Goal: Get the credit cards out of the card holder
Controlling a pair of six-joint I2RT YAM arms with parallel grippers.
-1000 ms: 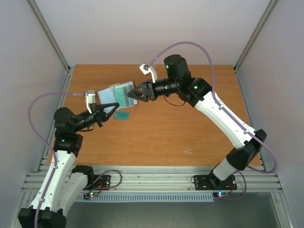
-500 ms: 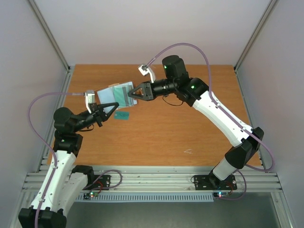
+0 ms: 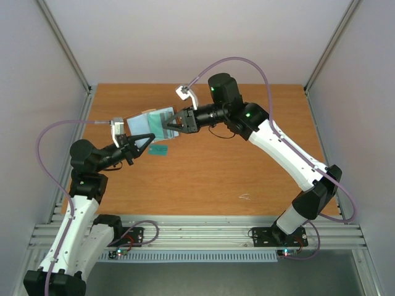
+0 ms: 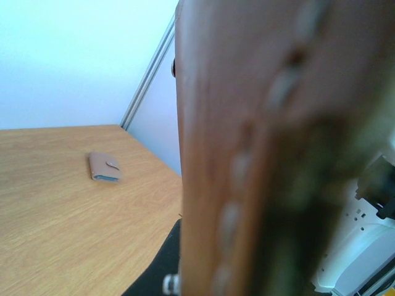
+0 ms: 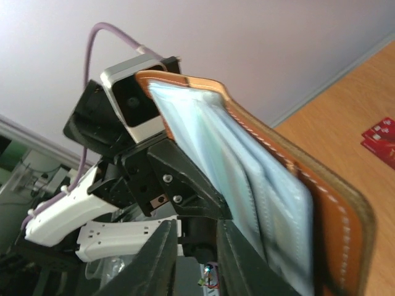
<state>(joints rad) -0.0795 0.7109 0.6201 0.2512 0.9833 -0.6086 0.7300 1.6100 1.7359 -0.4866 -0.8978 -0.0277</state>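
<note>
Leftmost, the left gripper [image 3: 147, 140] reaches in high over the tabletop [image 3: 216, 172], its jaws clamped on one cover of the card holder [image 3: 151, 122]. The holder is lifted off the wood and spread open. In the left wrist view that cover sits hard against the lens as a brown, white-stitched blur and blocks most of the scene. Past it, well apart on the wood, lies a small tan wallet [image 4: 103, 167] with a snap tab, closed.

Just below the held holder, a teal card [image 3: 159, 150] lies flat on the tabletop, touching neither arm.

The right gripper [image 3: 174, 126] meets the holder's right edge. From the right wrist camera, pale blue pocket layers fan out inside the stitched brown cover, with the left arm's camera housing [image 5: 133, 92] directly behind. The right fingers [image 5: 162, 259] stand close together beside the pocket edges. I cannot tell whether they pinch anything.

Further right, a red card [image 5: 381, 139] lies on the wood at the edge of the right wrist view. A small white scuff [image 3: 245, 197] marks the near-right tabletop.
</note>
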